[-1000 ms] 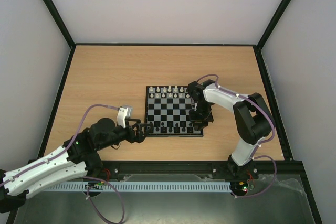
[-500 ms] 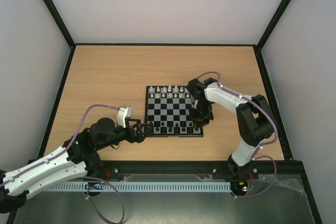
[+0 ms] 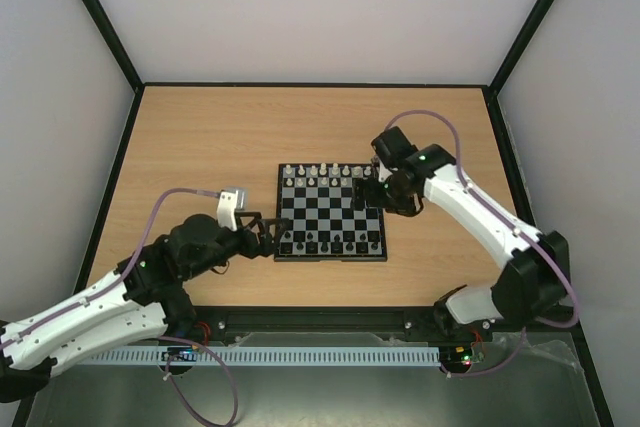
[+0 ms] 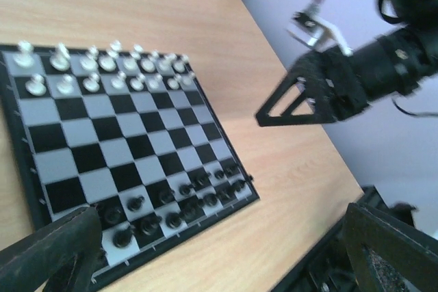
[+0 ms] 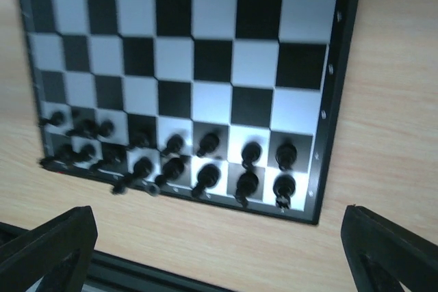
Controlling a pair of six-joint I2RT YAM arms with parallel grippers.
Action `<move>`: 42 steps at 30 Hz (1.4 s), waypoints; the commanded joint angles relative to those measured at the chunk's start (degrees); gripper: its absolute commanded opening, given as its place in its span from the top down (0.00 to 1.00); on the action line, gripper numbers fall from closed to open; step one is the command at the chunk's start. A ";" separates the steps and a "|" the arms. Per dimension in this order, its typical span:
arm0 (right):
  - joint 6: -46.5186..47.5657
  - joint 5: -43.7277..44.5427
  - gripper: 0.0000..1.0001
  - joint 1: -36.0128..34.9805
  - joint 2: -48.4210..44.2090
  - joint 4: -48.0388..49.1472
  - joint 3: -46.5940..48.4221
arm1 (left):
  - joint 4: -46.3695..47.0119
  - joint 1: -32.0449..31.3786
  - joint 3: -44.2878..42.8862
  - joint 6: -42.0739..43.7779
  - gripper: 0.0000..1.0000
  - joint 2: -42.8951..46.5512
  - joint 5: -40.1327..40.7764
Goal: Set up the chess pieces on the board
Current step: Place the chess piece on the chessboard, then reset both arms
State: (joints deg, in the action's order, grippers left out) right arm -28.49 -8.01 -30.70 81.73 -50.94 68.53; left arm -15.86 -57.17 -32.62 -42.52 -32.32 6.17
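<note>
The board (image 3: 330,209) lies in the middle of the wooden table. White chess pieces (image 3: 322,175) fill its two far rows and black chess pieces (image 3: 330,241) its two near rows. My left gripper (image 3: 268,232) hovers open at the board's near left corner, holding nothing. My right gripper (image 3: 364,194) hangs open above the board's right side, also with nothing in it. The left wrist view takes in the board (image 4: 116,135) with white pieces (image 4: 102,73) far and black pieces (image 4: 178,203) near. In the right wrist view the black pieces (image 5: 205,162) stand in blurred rows on the board (image 5: 212,59).
The table ends at a black frame rail (image 3: 330,319) by the arm bases. Pale enclosure walls (image 3: 60,127) stand on the left, right and back. Bare wood (image 3: 220,137) surrounds the board. The right arm (image 4: 383,66) crosses the left wrist view.
My right gripper has opened and moved up and away from the board's near right corner toward its far right side. My left gripper has edged slightly forward.
</note>
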 commanded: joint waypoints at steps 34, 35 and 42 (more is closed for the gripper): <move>3.91 43.12 0.01 22.09 -13.90 71.33 -39.68 | 44.37 38.74 10.04 24.02 0.01 -32.19 35.19; 4.88 43.88 0.01 22.09 -13.43 74.42 -40.64 | 44.66 40.35 10.20 24.04 0.00 -32.32 32.46; 8.35 47.76 0.01 22.25 -8.17 86.10 -42.77 | 52.01 43.62 8.56 29.60 0.01 -37.46 26.72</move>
State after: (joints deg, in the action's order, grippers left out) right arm -23.07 34.00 -8.84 71.55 23.57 27.14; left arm 27.77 -14.98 -21.89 -17.47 -67.05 35.75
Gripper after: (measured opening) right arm 0.986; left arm 0.994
